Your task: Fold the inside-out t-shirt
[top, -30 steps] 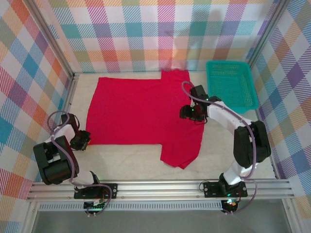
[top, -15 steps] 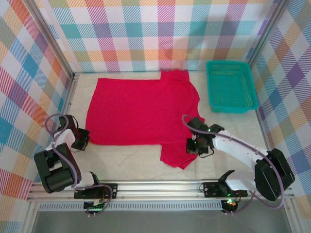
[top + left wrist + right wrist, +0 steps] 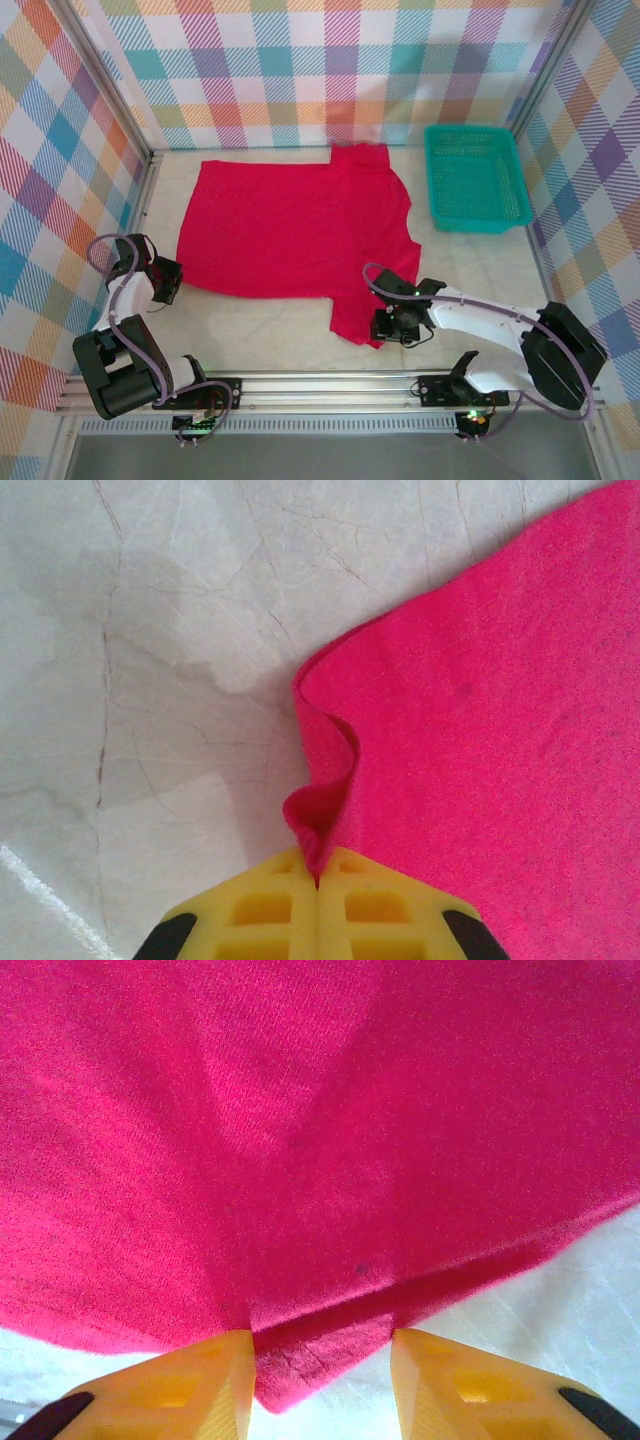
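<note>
The red t-shirt [image 3: 290,225] lies spread flat across the middle of the table [image 3: 270,340]. Its hem is toward the left edge, one sleeve reaches the far edge and the other points at the near edge. The teal plastic basket [image 3: 475,180] sits apart from it in the far right corner.

My left gripper [image 3: 318,872] is clamped on the near hem corner; a small ridge of cloth rises out of the closed yellow fingers. My right gripper [image 3: 322,1345] is down on the near sleeve with its fingers apart. The sleeve's tip lies between them, and nothing is pinched there yet.

I judge this step to be taking both near corners before the first fold. To do it well, I'd close the right gripper further in on the sleeve — only the very tip sits between the fingers, and that could slip out. Then I'd lift both corners evenly and keep the cloth between them lightly taut, so it carries over without bunching.

I can read no label, print or writing on the shirt or the basket.
</note>
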Controlling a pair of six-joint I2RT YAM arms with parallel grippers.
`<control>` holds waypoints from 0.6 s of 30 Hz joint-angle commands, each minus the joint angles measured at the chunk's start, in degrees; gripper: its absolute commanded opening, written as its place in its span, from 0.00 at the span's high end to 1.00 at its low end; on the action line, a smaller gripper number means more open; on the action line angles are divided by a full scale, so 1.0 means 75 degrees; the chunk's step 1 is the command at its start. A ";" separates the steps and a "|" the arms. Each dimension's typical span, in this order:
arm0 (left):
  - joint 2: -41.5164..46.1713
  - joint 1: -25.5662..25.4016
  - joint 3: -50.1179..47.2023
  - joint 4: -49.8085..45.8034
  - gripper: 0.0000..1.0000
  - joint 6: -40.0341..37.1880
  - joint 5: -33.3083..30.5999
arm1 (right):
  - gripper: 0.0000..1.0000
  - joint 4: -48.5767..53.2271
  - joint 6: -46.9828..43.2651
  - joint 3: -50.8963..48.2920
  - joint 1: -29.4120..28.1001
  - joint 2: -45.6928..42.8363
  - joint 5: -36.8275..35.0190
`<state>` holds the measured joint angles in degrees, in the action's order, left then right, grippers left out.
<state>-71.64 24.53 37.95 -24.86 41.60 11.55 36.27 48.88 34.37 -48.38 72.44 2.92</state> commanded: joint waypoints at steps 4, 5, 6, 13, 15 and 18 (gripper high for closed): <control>0.0211 0.0033 -0.0116 0.0022 1.00 0.0051 0.0115 | 0.66 -0.0524 0.0207 0.0000 -0.0041 0.0559 -0.0068; 0.0234 0.0040 -0.0109 -0.0001 1.00 0.0055 0.0124 | 0.75 -0.0465 0.0220 0.0049 -0.0041 0.0614 -0.0110; 0.0263 0.0034 -0.0093 -0.0035 1.00 0.0044 0.0118 | 0.82 -0.0356 0.0231 0.0094 -0.0039 0.0609 -0.0147; 0.0840 0.0033 0.0411 -0.1120 1.00 -0.0154 0.0093 | 1.00 0.1578 0.0220 0.0638 -0.0047 -0.0895 -0.0764; 0.1323 0.0034 0.0492 -0.1629 1.00 -0.0310 -0.0026 | 1.00 0.2120 0.0355 0.0731 -0.0041 -0.1598 -0.0913; 0.2286 0.0033 0.0630 -0.2513 1.00 -0.0630 -0.0394 | 1.00 0.2848 0.0573 0.0867 -0.0071 -0.2620 -0.1006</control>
<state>-59.90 24.53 40.25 -35.09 39.72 10.90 48.03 51.09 39.07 -48.47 57.23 -2.63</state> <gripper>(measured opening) 0.058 0.064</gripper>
